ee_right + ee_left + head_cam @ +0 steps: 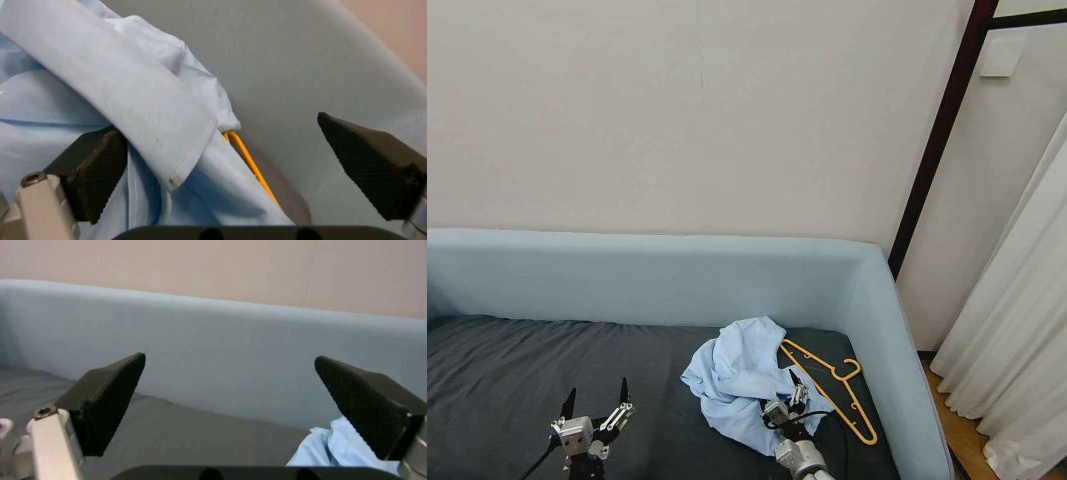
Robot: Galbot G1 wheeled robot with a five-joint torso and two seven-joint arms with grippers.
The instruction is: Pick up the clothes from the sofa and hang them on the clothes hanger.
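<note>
Soft, even indoor light fills the room. The pale far wall (677,110) reads bright, the dark sofa seat (497,380) dim; faint shadow gathers in folds of the shirt (737,365).

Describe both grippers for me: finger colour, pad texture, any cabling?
Both match: the left gripper and right gripper each have two black, tapered fingers with finely textured pads, mounted on silvery-white metal bodies with dark screws; black cables trail at the wrists.
</note>
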